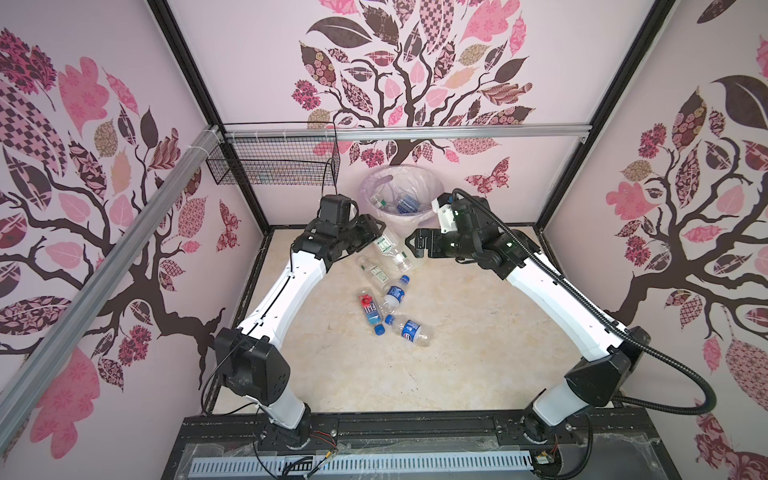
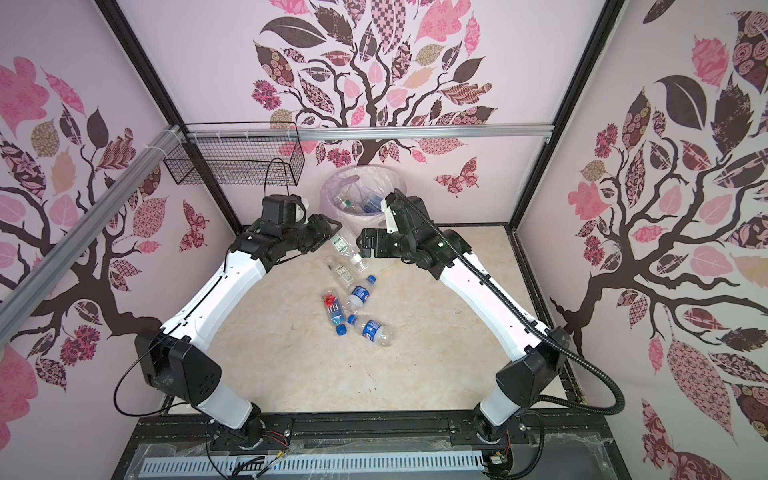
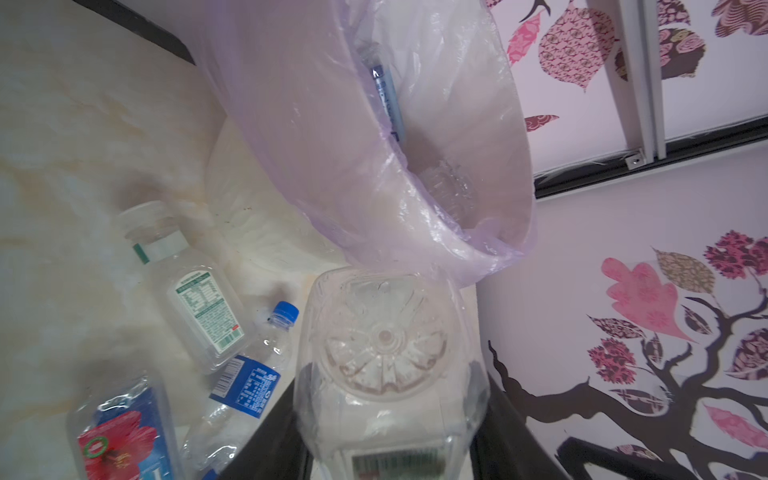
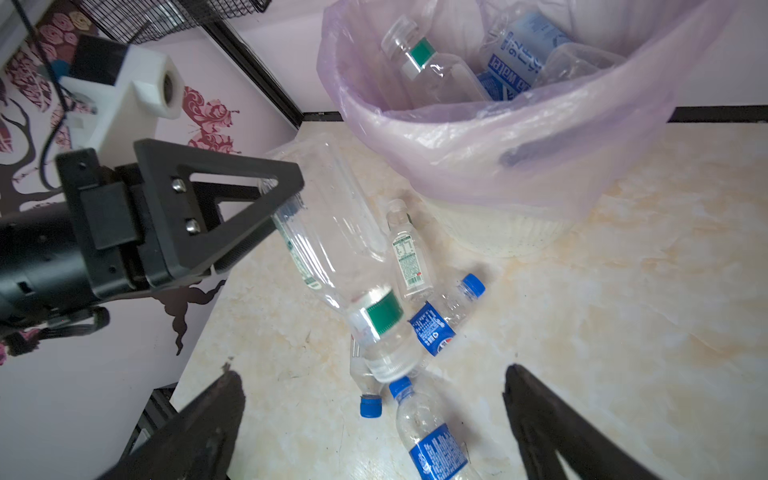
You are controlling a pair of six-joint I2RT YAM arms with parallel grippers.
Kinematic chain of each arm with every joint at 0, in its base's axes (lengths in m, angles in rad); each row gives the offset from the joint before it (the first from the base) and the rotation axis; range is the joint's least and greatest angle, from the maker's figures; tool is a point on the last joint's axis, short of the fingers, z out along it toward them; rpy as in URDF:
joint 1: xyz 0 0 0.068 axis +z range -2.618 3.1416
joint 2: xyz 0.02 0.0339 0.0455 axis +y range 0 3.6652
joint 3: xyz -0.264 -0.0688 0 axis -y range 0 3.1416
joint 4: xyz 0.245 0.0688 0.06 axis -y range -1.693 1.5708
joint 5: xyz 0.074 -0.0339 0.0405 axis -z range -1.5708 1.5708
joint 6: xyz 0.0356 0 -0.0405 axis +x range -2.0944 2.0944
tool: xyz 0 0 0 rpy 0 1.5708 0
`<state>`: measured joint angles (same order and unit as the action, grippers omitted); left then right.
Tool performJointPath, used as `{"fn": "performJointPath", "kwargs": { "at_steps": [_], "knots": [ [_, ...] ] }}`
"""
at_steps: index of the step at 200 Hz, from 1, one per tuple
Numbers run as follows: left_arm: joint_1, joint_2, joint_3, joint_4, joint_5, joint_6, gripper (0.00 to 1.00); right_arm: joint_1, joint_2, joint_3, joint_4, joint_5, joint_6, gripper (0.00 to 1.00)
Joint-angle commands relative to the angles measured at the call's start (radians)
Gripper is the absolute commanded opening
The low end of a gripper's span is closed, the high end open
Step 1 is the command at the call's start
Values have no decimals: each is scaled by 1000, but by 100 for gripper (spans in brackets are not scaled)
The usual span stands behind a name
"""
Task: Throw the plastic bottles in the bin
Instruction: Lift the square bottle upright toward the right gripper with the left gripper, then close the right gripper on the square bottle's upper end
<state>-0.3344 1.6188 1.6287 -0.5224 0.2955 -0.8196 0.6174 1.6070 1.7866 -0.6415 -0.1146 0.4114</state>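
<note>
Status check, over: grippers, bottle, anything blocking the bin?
Left gripper shut on clear bottle, short of bin. Right gripper open, empty, close by its neck. More bottles loose on table.

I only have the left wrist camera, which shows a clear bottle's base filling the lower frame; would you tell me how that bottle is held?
Observer: The left gripper is shut on the clear bottle near its base. The bottle is tilted, neck downward, beside the bin, not over it.
Operator: Thank you. And the right gripper?
Observer: It is open and empty, facing the bottle's neck end.
Operator: How many bottles lie on the table? I count three.
Observer: Four. A second blue-labelled bottle lies farthest from the bin, and your frame misses it.
</note>
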Motion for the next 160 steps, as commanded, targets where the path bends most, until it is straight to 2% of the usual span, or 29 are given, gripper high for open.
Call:
{"fn": "performJointPath", "kwargs": {
  "at_steps": [1,58,118,160],
  "knots": [
    [-1,-12,37,116,98,-56,43,-4,38,57,9,-35,5,100],
    [-9,-32,19,188,161,-115,43,-5,68,50,42,-48,-16,99],
    [-19,-66,-41,255,209,-187,42,-11,107,83,37,33,-103,99],
    [-40,-85,-66,235,199,-194,43,-16,115,71,81,14,-114,90]
  ]
}}
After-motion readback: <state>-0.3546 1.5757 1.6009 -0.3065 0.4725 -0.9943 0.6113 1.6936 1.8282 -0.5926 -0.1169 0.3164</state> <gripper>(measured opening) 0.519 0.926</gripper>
